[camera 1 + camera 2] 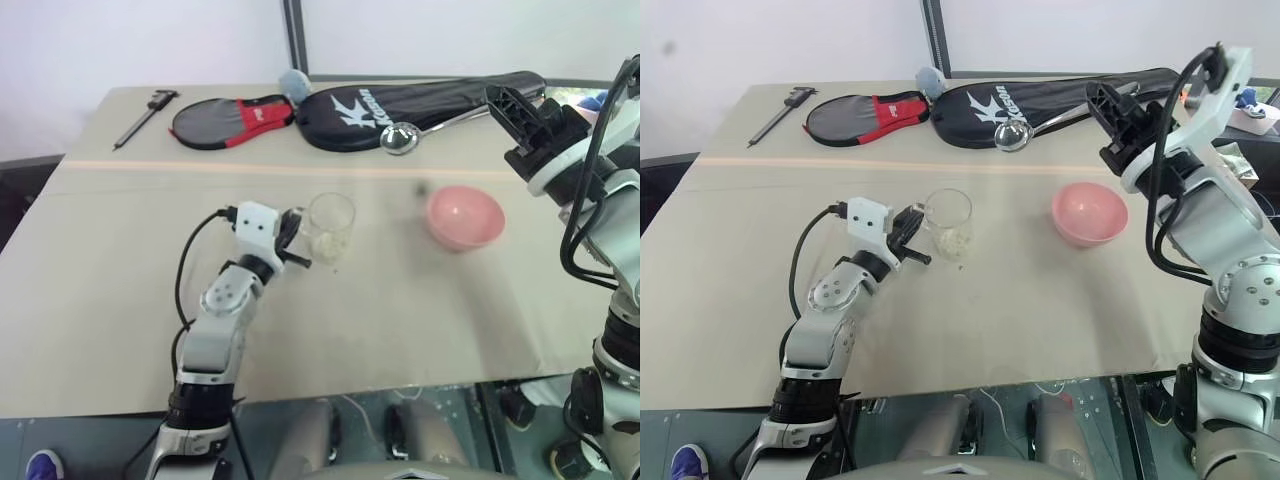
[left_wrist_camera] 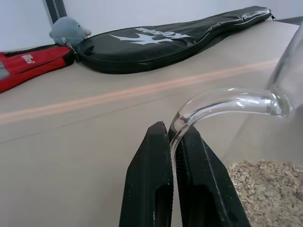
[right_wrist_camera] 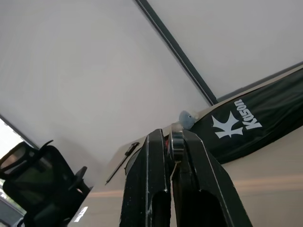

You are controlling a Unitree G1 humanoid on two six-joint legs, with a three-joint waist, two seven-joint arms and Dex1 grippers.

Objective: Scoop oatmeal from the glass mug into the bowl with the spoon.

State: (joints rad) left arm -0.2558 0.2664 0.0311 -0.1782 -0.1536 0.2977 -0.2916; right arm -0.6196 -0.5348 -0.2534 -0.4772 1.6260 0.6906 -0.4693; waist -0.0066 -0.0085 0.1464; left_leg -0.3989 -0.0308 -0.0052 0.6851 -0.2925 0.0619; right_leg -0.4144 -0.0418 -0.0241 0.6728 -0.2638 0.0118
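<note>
- The left gripper (image 1: 912,232) is sitting low over the table (image 1: 400,310), nearest the robot, with its two black fingers (image 2: 151,184) pressed together on the clear curved handle of the glass mug (image 1: 330,225); the left wrist view is showing the handle pinched between them.
- The glass mug is standing upright on the table just beyond that gripper, and the oatmeal (image 2: 265,189) is lying as a pale flaky heap in its bottom.
- The bowl (image 1: 464,216) is resting on the table to the right of the mug, well apart from it, and is looking pink and bare inside.
- The right gripper (image 1: 1112,108) is hanging raised above the table at the right, beyond the bowl, its fingers closed on the handle of the spoon (image 1: 400,138).
- The spoon is being held in the air, its long handle running leftward from the gripper and its shiny rounded bowl hovering in front of the black racket cover (image 1: 420,105).
- The black racket cover is lying along the far edge of the table, with a red and black cover (image 1: 232,120) beside it on the left and a small grey-blue plush toy (image 1: 294,84) sitting between the two.
- A black caliper (image 1: 145,117) is lying at the far left corner of the table.
</note>
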